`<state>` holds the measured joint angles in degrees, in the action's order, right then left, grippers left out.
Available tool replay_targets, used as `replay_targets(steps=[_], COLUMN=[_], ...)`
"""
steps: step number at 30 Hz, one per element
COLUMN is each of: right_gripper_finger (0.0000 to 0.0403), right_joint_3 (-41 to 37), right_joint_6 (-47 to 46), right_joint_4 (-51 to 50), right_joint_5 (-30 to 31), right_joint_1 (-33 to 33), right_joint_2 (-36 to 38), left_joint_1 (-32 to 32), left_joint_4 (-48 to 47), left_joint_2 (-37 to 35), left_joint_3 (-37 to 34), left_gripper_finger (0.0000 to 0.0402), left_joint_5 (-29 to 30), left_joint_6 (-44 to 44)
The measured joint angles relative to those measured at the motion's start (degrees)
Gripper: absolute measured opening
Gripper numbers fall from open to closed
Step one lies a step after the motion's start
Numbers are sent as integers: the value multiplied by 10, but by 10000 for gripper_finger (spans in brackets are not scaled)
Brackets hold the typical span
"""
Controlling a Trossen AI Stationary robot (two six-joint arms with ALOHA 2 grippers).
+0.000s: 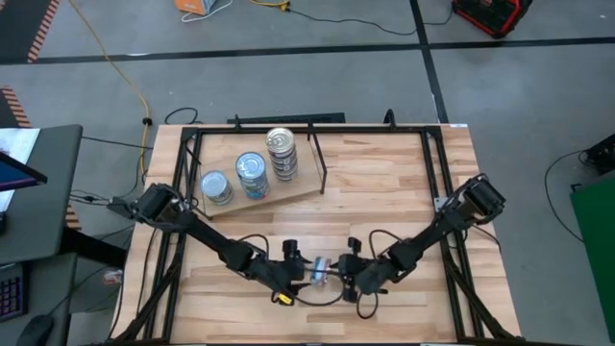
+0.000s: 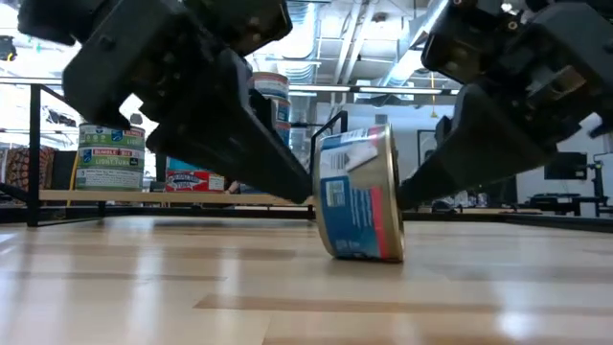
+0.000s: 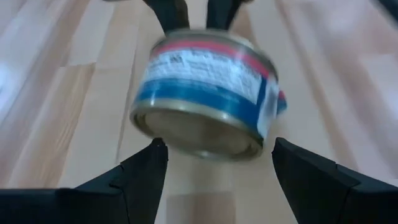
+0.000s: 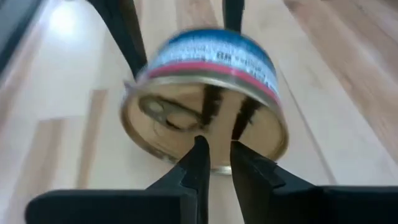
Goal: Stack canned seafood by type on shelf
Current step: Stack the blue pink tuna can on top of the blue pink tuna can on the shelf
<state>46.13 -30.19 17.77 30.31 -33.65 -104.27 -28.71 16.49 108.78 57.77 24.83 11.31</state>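
One blue-labelled tin [image 1: 320, 269] [image 2: 359, 192] stands on its rim near the table's near edge, tilted, between my two grippers. Its gold pull-tab lid [image 4: 186, 118] faces the right gripper and its bottom [image 3: 199, 134] faces the left. My left gripper [image 1: 306, 272] [image 3: 217, 155] is open, with a finger on either side of the tin's bottom end. My right gripper [image 1: 338, 269] [image 4: 219, 149] is shut, its tips at the lid. On the plywood shelf [image 1: 298, 192] stand three stacks of tins [image 1: 217, 186] [image 1: 252, 175] [image 1: 282, 154]. My left gripper has its open fingers [image 3: 146, 171] slanting down, coming from the table's left, around the tin's bottom rim [image 3: 149, 127]; I cannot tell whether they touch it. My right gripper comes slanting down from the table's right with its shut fingertips [image 4: 199, 155] against the lower middle of the gold lid [image 4: 217, 127]. The tin rests on its rim on the table, leaning.
A thin black rod [image 1: 317, 163] stands at the shelf's right end. A black metal frame [image 1: 437, 183] runs round the butcher-block tabletop [image 1: 384, 207]. Bare wood lies between the shelf and the grippers and toward the table's right.
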Motion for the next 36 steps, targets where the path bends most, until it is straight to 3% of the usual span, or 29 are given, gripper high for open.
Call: replay_targets(steps=[9,18,25,36], right_gripper_finger=[95,95,95,104], right_joint_3=[7,78,144,165], right_joint_6=[-2,0,-7,-33], right_joint_4=[-28,-57,-105,-331], right_joint_5=[11,48,60,57], right_joint_1=[11,13,38,25], right_joint_2=[5,-41,-89,-29], left_joint_1=[-2,-42,-62,-69], left_joint_4=[-201,-189,-240,-347], left_joint_2=[-21,-9,-15,-22], left_joint_3=[59,58,58,65], left_gripper_finger=[279,279,279,279], left_joint_5=[-4,84,77,70], left_joint_6=[65,124,141,148])
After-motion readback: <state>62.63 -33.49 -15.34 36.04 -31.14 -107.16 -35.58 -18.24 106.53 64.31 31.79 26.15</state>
